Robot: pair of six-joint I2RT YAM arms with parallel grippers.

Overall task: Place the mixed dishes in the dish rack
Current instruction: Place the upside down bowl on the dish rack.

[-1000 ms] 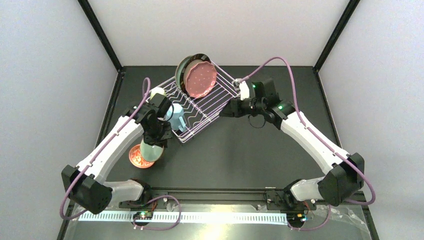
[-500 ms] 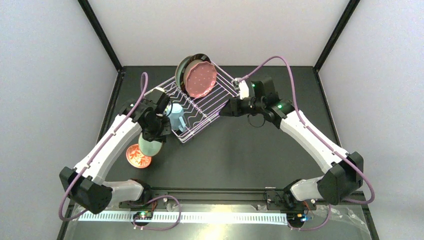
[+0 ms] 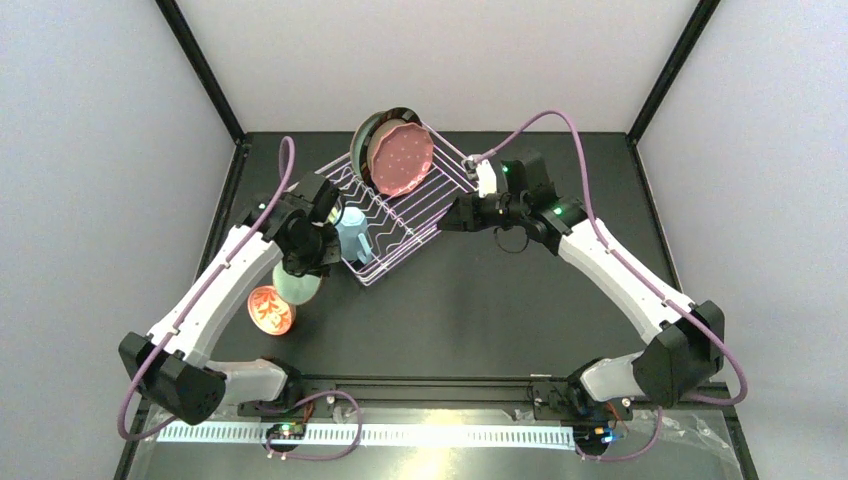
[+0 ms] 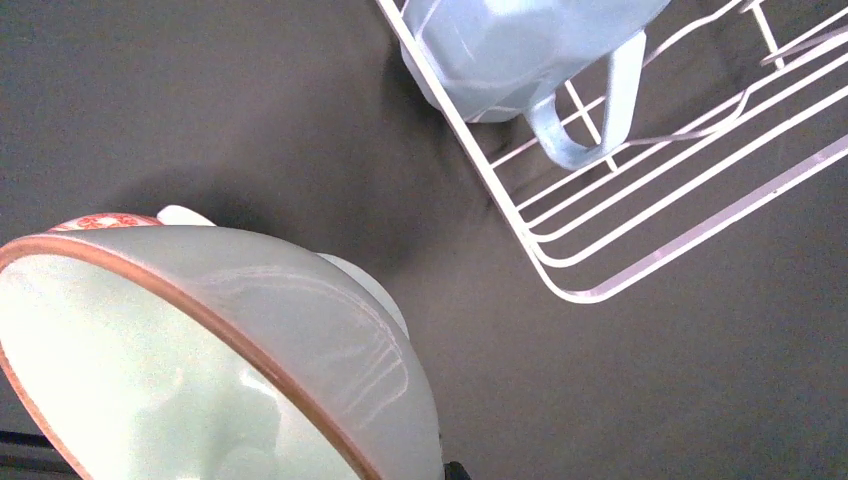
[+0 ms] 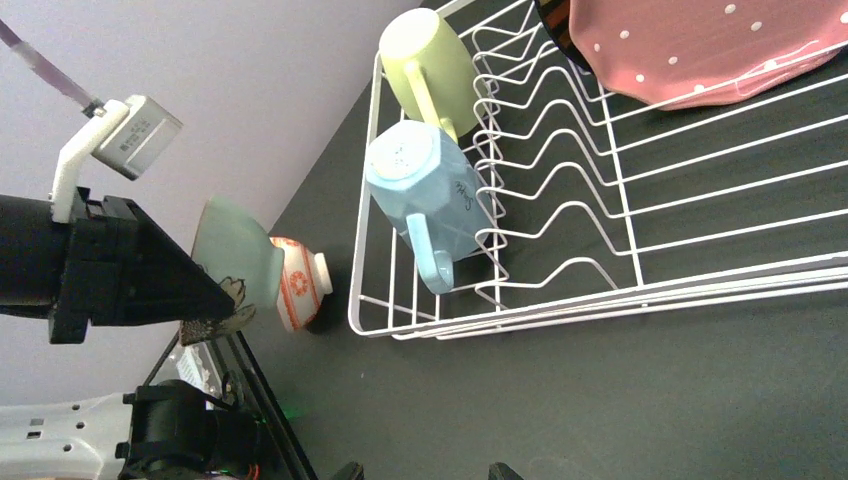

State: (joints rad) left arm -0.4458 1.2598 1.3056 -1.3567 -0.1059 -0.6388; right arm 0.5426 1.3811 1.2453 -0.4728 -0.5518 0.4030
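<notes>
My left gripper (image 3: pixel 303 266) is shut on the rim of a mint bowl (image 3: pixel 296 284) with a reddish-brown lip (image 4: pixel 200 350), held tilted above the table just left of the white wire dish rack (image 3: pixel 405 225). A reddish patterned bowl (image 3: pixel 270 309) rests on the table below it. In the rack stand a pink speckled plate (image 3: pixel 402 160), a green dark-rimmed plate (image 3: pixel 367 136) behind it, a light blue mug (image 3: pixel 353 233) and a pale green mug (image 5: pixel 425 55). My right gripper (image 3: pixel 447 217) hovers open and holds nothing at the rack's right side.
The rack (image 5: pixel 600 290) sits at an angle on the dark table, its wavy divider wires bare in the middle. Black frame posts and pale walls close in the back and sides. A rail with both arm bases runs along the near edge.
My left arm has carried the mint bowl up and away from the reddish bowl, toward the back of the table, uncovering the reddish bowl. The right arm has barely moved.
</notes>
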